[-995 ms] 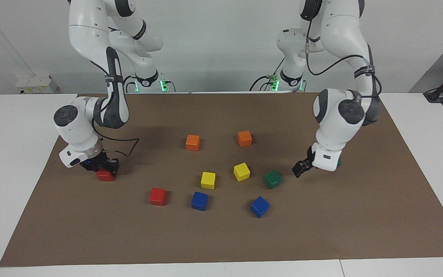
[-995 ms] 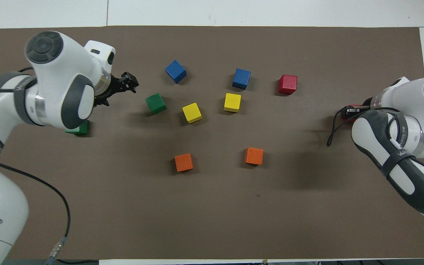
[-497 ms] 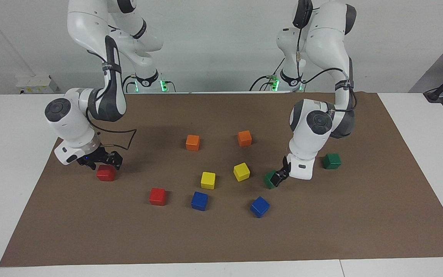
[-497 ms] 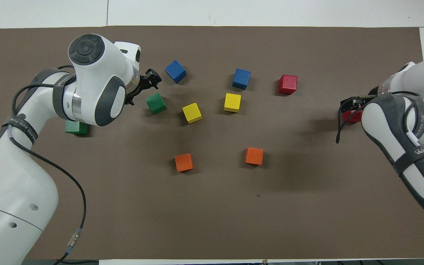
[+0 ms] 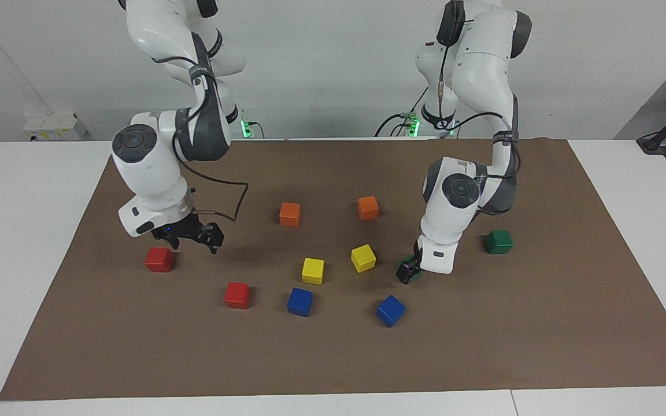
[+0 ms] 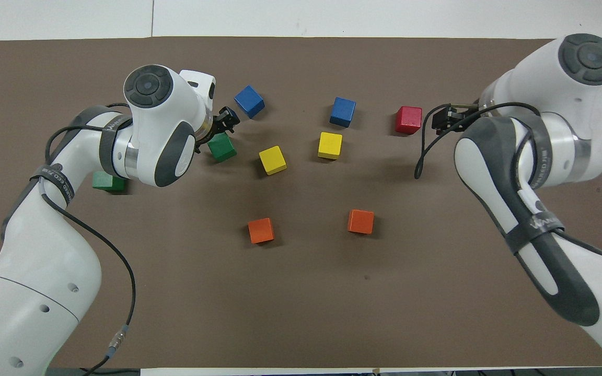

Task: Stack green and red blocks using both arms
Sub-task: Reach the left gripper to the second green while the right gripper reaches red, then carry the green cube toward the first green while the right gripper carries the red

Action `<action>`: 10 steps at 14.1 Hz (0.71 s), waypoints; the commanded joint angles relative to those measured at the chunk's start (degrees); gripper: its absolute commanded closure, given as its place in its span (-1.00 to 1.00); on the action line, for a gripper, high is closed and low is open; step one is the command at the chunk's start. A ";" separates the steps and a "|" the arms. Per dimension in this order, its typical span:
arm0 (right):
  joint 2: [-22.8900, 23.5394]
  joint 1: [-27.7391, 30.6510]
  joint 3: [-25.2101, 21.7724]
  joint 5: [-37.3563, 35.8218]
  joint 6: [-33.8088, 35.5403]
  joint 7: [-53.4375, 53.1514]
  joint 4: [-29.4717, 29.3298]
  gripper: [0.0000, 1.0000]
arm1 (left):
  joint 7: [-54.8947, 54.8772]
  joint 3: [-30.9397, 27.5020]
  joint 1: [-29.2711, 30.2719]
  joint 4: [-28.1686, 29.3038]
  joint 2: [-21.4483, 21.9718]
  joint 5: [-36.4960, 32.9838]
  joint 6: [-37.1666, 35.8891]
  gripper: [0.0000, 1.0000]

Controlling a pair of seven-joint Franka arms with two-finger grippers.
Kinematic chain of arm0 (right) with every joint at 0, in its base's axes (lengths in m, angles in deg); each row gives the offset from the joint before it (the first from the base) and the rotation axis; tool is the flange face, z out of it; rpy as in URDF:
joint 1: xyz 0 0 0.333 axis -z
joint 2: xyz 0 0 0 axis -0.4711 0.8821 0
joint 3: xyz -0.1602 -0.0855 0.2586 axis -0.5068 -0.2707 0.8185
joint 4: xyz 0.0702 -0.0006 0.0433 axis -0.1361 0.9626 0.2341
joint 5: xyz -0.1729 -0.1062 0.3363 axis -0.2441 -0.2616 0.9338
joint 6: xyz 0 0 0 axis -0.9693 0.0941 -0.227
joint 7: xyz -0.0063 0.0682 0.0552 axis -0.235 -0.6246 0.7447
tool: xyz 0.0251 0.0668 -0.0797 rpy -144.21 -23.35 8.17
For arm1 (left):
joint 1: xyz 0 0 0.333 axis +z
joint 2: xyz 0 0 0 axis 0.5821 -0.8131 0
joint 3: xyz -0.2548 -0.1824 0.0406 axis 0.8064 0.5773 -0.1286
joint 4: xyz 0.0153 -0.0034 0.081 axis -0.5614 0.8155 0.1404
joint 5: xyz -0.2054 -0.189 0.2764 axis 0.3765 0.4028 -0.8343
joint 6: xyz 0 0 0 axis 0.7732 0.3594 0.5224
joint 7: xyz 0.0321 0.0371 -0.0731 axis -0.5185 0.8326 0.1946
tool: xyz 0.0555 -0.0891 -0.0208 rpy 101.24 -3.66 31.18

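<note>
One green block (image 5: 416,275) lies near the middle of the mat, beside a yellow block; in the overhead view it (image 6: 222,149) is partly covered by the left arm. My left gripper (image 5: 407,271) is down at this block, open, with its fingers either side of it. The second green block (image 5: 499,241) lies alone toward the left arm's end. My right gripper (image 5: 194,241) is open and empty, raised over the mat between the two red blocks (image 5: 159,259) (image 5: 237,294). In the overhead view one red block (image 6: 408,119) shows beside the right gripper (image 6: 443,119); the other is hidden under the arm.
A brown mat (image 5: 333,358) covers the table. Two orange blocks (image 5: 289,214) (image 5: 367,207) lie nearer to the robots. Two yellow blocks (image 5: 313,270) (image 5: 363,257) lie in the middle, and two blue blocks (image 5: 300,301) (image 5: 390,310) lie farther out.
My right gripper let go of the red block, rose and moved toward the middle. My left gripper moved a short way to the middle green block and came down at it.
</note>
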 commanded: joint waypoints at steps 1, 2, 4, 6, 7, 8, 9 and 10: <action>9.54 -0.30 -0.02 0.05 1.06 -2.52 -10.84 -1.00 | 2.54 -0.92 -1.50 1.92 0.03 -1.27 3.13 -1.00; 11.12 -1.18 -0.02 -0.47 0.80 -4.70 -11.37 -1.00 | 4.64 -0.92 -2.20 1.57 -0.49 -1.18 3.13 -0.86; 15.08 -2.50 -0.02 -0.56 0.36 -6.22 -15.84 -1.00 | 8.00 -0.92 -2.38 0.96 -0.85 -1.18 2.26 0.36; 17.46 -2.94 -0.02 -0.91 -0.16 -6.31 -18.05 -1.00 | 8.79 -1.01 -2.47 0.87 -0.76 -1.27 -0.27 1.00; 17.82 -3.21 -0.02 -1.26 -1.21 -6.22 -18.06 -1.00 | 8.10 -1.01 -2.12 -1.05 -0.67 -2.31 -5.69 1.00; 18.26 -3.21 -0.02 -1.18 -2.35 -6.22 -17.97 -1.00 | 7.05 -0.84 -1.42 -4.98 -0.59 -4.50 -11.83 1.00; 18.61 -3.12 -0.02 -1.26 -4.71 -6.31 -17.62 -1.00 | 3.56 -0.66 -0.20 -5.72 1.07 -4.26 -15.98 1.00; 18.79 -3.29 -0.02 -1.09 -7.70 -6.22 -16.66 -1.00 | -1.18 -0.57 1.64 -5.03 4.22 -3.99 -18.98 1.00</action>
